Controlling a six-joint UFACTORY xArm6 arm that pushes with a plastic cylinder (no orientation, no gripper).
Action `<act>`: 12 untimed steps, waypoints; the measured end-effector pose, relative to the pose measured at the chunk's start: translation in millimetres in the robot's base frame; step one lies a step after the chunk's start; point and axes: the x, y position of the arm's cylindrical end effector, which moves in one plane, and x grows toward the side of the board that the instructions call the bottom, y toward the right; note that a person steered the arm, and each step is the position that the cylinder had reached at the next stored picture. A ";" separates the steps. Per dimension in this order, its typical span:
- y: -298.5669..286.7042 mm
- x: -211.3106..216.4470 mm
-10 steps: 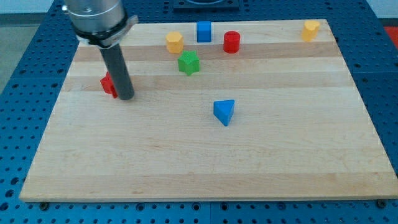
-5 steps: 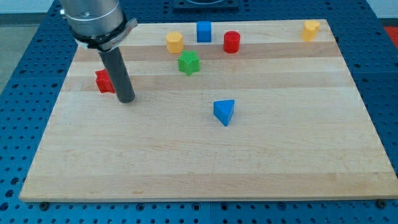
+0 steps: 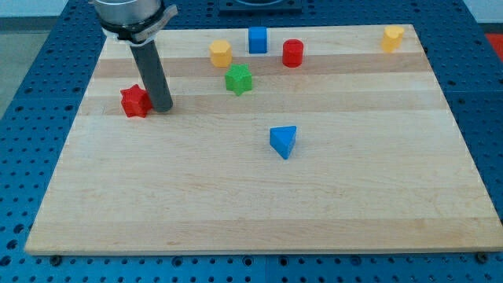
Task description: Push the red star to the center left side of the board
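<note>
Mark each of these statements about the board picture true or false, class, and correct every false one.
1. The red star lies near the board's left edge. True.
2. My tip stands on the view's left of the red star. False: it stands close on the star's right.
3. The green star sits below the blue triangular block in the view. False: it sits above it, toward the view's top.
4. A yellow block lies at the board's top right corner. True.
5. The blue cube lies between another yellow block and the red cylinder. True.
</note>
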 end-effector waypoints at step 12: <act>-41.3 -22.6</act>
